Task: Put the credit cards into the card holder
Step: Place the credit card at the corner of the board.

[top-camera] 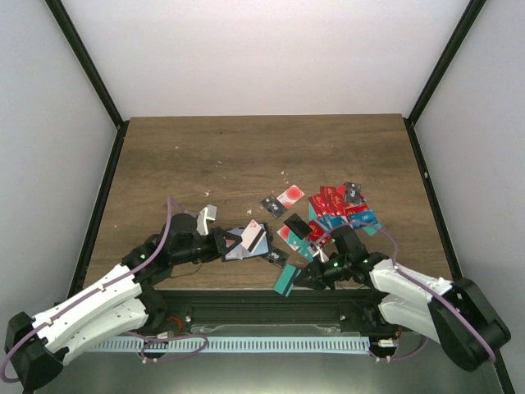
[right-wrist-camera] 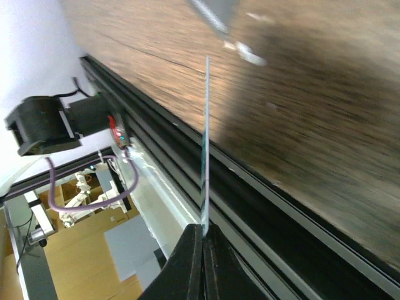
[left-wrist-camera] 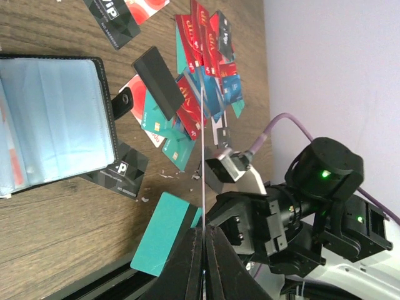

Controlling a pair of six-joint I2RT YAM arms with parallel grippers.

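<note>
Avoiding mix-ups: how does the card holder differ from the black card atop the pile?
The card holder lies open, showing a light blue-grey inside; the black card is plain black. The card holder is larger and rests on the table; the black card sits atop other cards. Both are rectangular.

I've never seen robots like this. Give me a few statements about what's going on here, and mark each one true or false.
1. The card holder lies open on the table. True.
2. The right gripper holds a teal card. True.
3. The left gripper is open and empty. False: it is shut on a thin card, seen edge-on from its own camera.
4. Every card is already inside the holder. False: a heap of credit cards lies loose on the table.
</note>
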